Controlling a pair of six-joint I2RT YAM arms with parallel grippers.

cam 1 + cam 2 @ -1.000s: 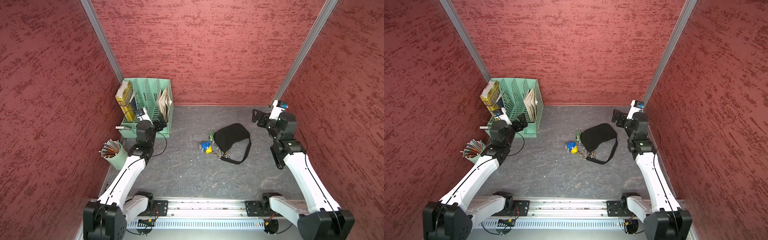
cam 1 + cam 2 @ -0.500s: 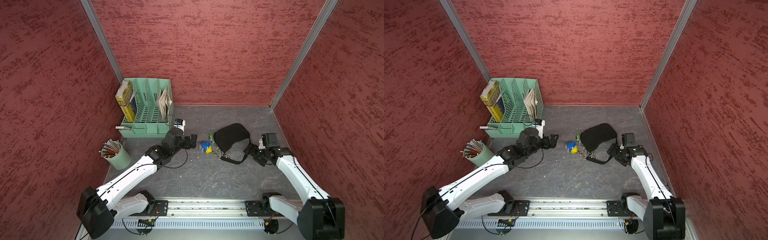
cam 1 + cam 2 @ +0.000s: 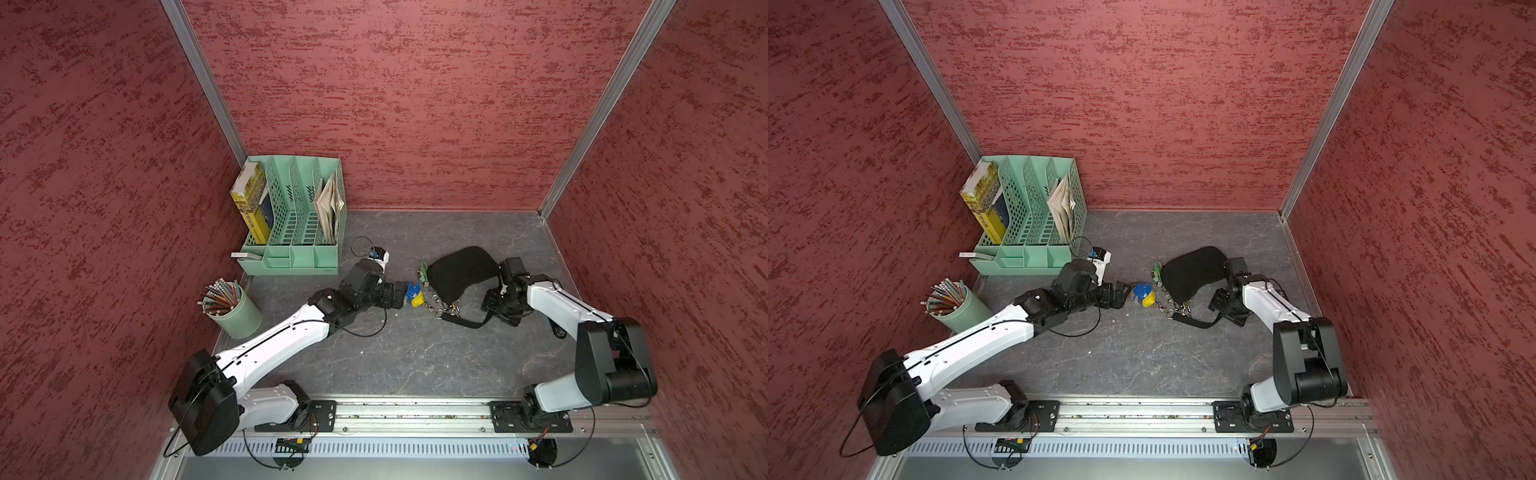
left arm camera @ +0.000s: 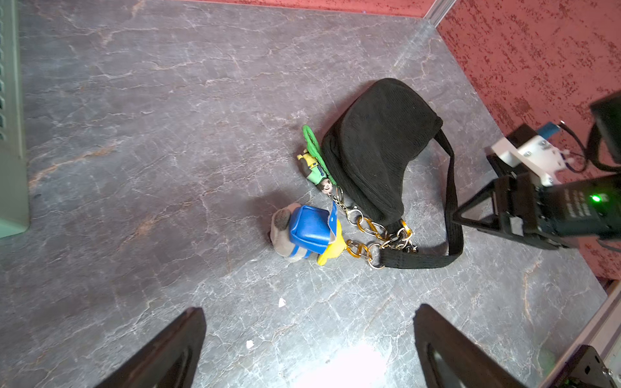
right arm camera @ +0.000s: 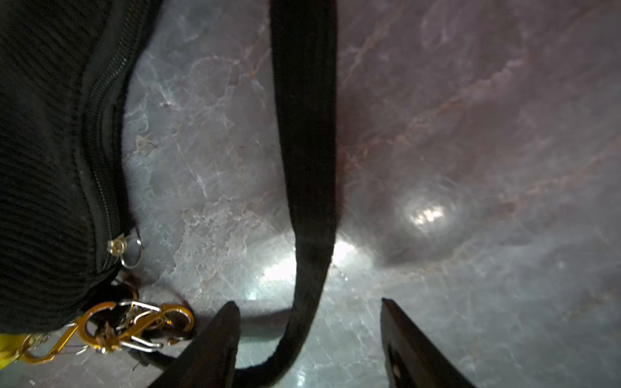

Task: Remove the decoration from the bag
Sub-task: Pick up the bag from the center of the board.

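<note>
A: What's the room like?
B: Red textured walls [image 3: 415, 104] box in a grey marbled tabletop [image 3: 415, 357]. A metal rail [image 3: 415, 417] along the near edge carries both arm bases.
A: And the arms?
B: The left arm [image 3: 274, 345] stretches long and low from its base toward the middle of the table. The right arm [image 3: 561, 303] bends at a raised elbow near its base, and its forearm slopes down with the wrist low over the surface.
A: Anything else big?
B: A green file rack [image 3: 299, 232] with books and papers stands in the far left corner. A green cup of pencils [image 3: 237, 316] is nearer, by the left wall.
A: Where's the bag?
B: The bag [image 3: 461, 270] lies flat right of centre, between the two grippers. Its strap [image 5: 302, 134] loops out toward the right arm.
A: Grippers?
B: The left gripper [image 4: 309, 307] is spread wide and holds nothing. The decoration [image 4: 309, 231], a blue-and-yellow figure, lies just ahead of its fingers, not between them. The right gripper [image 5: 305, 300] has its jaws apart on either side of the strap, one finger close to it, not pressed on it.
A: How's the decoration attached?
B: By gold carabiners [image 4: 369, 231] and rings at the bag's end, where the strap joins. A small green figure [image 4: 317, 168] lies nearby against the bag.
</note>
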